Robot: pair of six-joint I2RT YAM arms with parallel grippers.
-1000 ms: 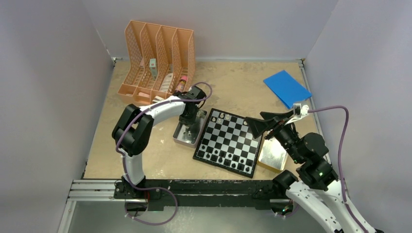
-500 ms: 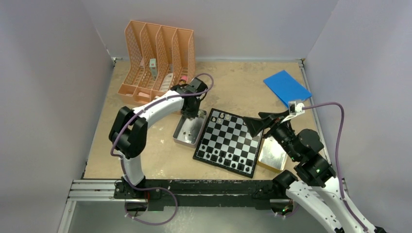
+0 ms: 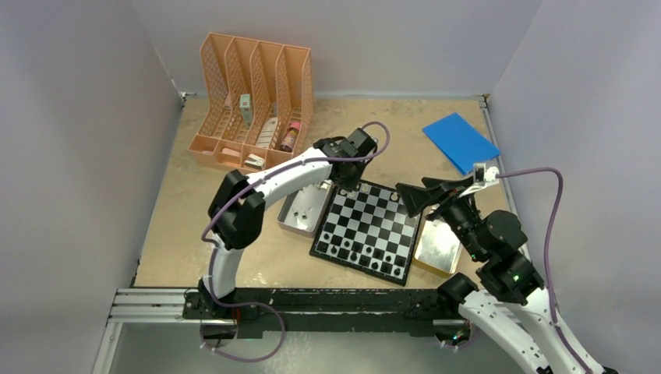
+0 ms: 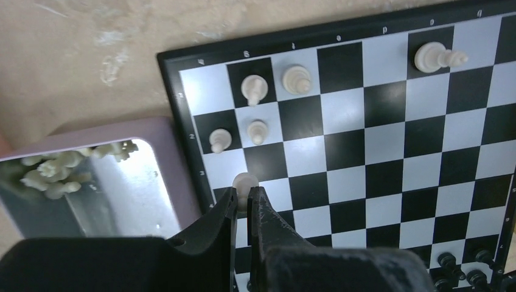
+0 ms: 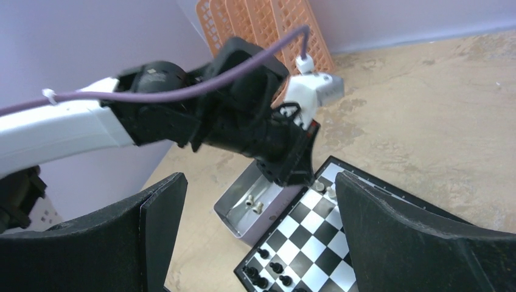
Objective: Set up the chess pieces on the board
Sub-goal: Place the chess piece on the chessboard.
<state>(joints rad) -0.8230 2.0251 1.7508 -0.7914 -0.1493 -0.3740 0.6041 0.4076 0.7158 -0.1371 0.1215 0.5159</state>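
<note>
The checkered board [image 3: 379,224] lies mid-table. Several white pieces stand near its far left corner [image 4: 254,89], and one stands farther right. Black pieces [image 3: 357,251] line the near edge and also show in the right wrist view [image 5: 269,267]. My left gripper [image 4: 245,196] is shut on a white pawn [image 4: 245,180] and holds it over the board's left edge, by the corner [image 3: 348,184]. My right gripper [image 3: 426,195] is wide open and empty above the board's right side; in its own view [image 5: 258,179] it looks down at the left arm.
An open metal tin [image 3: 300,212] holding loose white pieces [image 4: 56,171] touches the board's left side. A second tin [image 3: 436,249] lies at its right side. An orange file rack [image 3: 253,97] stands at the back left. A blue sheet [image 3: 460,140] lies back right.
My left gripper has risen out of the tin and moved right over the board's far left corner with a white pawn in it. The right arm has barely moved.
</note>
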